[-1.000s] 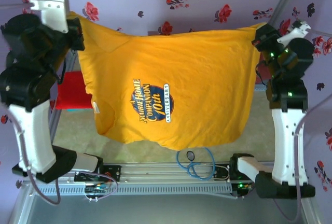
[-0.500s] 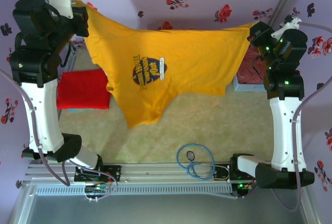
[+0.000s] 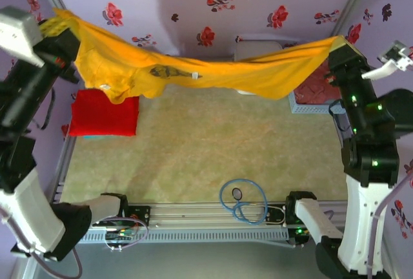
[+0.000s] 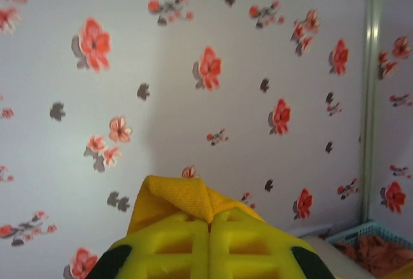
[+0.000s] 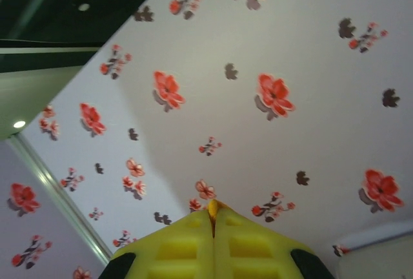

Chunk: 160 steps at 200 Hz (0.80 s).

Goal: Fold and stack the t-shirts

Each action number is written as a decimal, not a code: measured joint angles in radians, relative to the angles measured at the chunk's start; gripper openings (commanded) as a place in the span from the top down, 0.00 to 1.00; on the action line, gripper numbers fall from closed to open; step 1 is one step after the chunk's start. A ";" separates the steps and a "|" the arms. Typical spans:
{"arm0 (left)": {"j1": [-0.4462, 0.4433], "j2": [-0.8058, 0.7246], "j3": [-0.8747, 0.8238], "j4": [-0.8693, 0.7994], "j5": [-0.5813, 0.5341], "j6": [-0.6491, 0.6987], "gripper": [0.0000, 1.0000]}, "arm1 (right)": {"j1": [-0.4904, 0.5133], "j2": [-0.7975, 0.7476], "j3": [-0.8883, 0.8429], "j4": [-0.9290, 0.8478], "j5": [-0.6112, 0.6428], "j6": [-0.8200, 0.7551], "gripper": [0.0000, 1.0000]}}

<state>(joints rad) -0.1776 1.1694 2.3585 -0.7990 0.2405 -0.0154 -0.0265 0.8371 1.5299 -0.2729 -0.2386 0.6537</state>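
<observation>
The golden-yellow t-shirt (image 3: 213, 72) hangs stretched in the air as a sagging band, with one end pinched in the left hand (image 3: 63, 26) and the other in the right hand (image 3: 334, 41). The bright red t-shirt (image 3: 103, 116) lies folded flat on the surface (image 3: 206, 143) at the left. The dusty reddish-pink t-shirt (image 3: 314, 88) seems crumpled in a blue basket (image 3: 302, 107) at the far right.
</observation>
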 measured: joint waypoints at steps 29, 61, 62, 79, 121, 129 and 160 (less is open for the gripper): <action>0.000 -0.103 -0.031 0.033 0.012 0.000 1.00 | 0.000 -0.058 -0.009 0.009 -0.034 0.000 1.00; 0.000 -0.145 -0.009 0.056 0.012 0.000 1.00 | 0.000 -0.123 -0.006 0.005 -0.039 0.001 1.00; 0.000 -0.146 -0.008 0.058 0.011 0.000 1.00 | 0.000 -0.125 -0.005 0.005 -0.039 0.001 1.00; 0.000 -0.146 -0.003 0.069 -0.005 0.000 1.00 | 0.000 -0.139 0.015 0.003 -0.037 0.001 1.00; 0.000 -0.093 -0.046 0.095 -0.099 0.006 1.00 | 0.000 -0.114 0.034 -0.051 -0.003 0.009 1.00; 0.000 -0.084 -0.084 0.106 -0.121 0.010 1.00 | 0.000 -0.096 0.033 -0.078 0.006 0.009 1.00; 0.000 -0.070 -0.373 0.208 -0.191 0.015 1.00 | 0.000 -0.011 -0.026 -0.145 0.037 0.003 1.00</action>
<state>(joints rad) -0.1772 1.0992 1.9850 -0.5915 0.0498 -0.0002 -0.0265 0.8265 1.5043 -0.4179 -0.2012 0.6567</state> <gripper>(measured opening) 0.045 0.045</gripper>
